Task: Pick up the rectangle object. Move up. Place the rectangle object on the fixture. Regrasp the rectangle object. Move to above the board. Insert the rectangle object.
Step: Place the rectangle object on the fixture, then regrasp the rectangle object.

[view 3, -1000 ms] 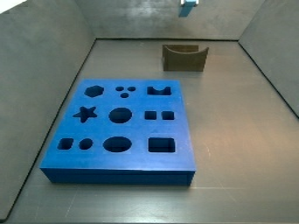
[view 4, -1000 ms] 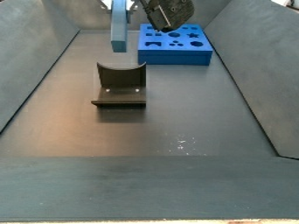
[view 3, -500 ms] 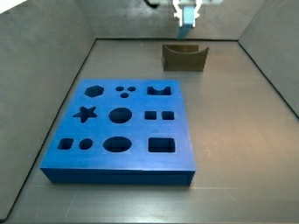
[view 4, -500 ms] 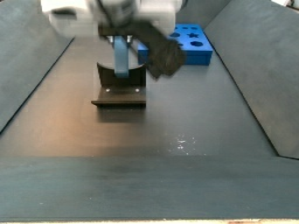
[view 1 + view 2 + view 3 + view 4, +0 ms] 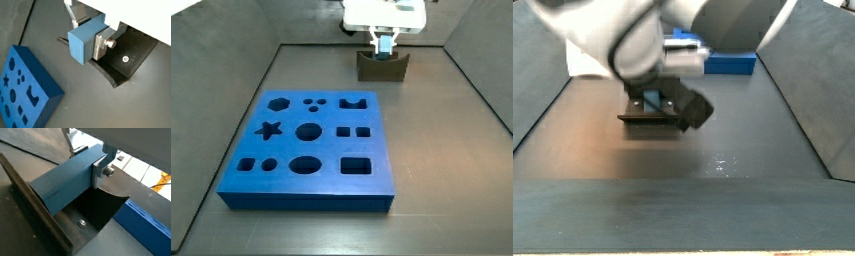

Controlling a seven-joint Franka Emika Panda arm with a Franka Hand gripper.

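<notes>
Since the earlier frames the gripper point(image 5: 384, 45) has come down from high above the floor to the fixture point(image 5: 382, 68), and the arm now fills much of a side view. Nearest in both wrist views, the fingers point(image 5: 101, 44) are clamped on the rectangle object point(image 5: 84, 42), its long axis apparently slanted and its lower end at the fixture's notch, though the blur in a side view leaves contact unsure. Farther off lies the board point(image 5: 309, 152), well apart from the fixture; no writing is legible anywhere.
</notes>
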